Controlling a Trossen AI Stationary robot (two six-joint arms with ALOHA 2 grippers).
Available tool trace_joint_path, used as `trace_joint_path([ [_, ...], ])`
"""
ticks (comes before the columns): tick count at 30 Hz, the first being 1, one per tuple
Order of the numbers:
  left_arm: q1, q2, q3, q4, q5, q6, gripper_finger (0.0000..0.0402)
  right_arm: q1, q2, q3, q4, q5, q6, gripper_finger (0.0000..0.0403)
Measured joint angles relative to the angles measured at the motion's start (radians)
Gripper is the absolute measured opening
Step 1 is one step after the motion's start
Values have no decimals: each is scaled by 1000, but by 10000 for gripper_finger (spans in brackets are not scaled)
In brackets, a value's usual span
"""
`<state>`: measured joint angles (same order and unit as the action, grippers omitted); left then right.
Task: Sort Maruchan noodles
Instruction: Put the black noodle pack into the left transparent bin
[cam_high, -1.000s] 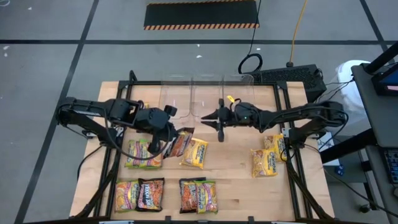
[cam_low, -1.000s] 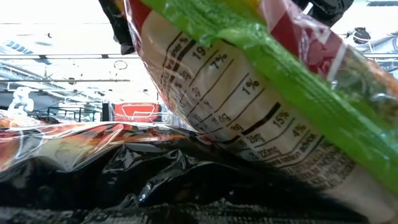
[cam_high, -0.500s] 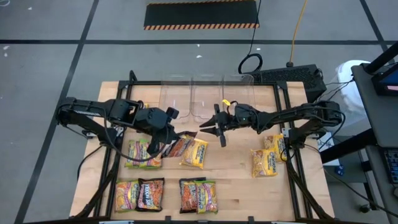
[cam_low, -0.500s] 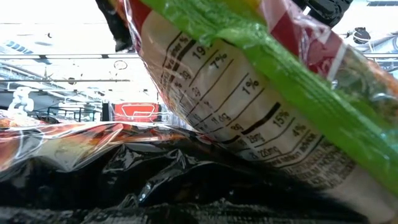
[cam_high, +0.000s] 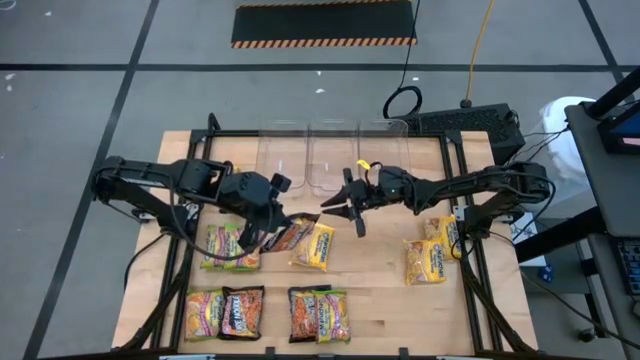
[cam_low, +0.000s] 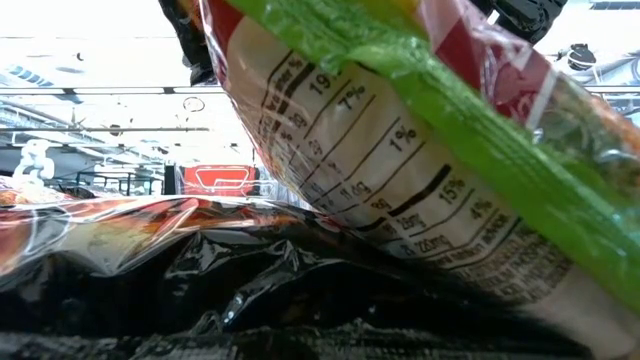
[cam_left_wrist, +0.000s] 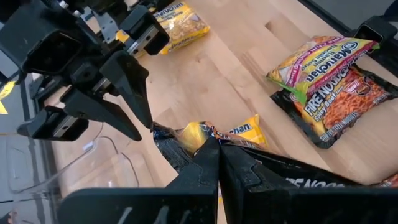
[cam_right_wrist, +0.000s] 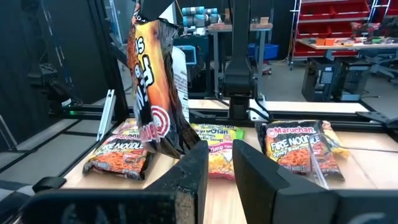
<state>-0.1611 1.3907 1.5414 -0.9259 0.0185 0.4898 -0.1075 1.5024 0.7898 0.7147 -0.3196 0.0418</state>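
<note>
Left claw clamped on a black-and-red noodle packet, held well above the tabletop — right claw hangs fingers apart beside it. Crinkly plastic could slip on a handover — the pinch catches only an edge.

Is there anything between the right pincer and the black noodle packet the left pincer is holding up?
No. In the high view, only bare wooden table shows in the short gap between the open right pincer and the black packet gripped by the left pincer.
</note>
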Motion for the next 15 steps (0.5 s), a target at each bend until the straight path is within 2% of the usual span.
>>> trace_joint_path([
  [15, 38, 5, 0, 3, 18, 9, 0, 25, 0, 0, 0, -1, -4, 70],
])
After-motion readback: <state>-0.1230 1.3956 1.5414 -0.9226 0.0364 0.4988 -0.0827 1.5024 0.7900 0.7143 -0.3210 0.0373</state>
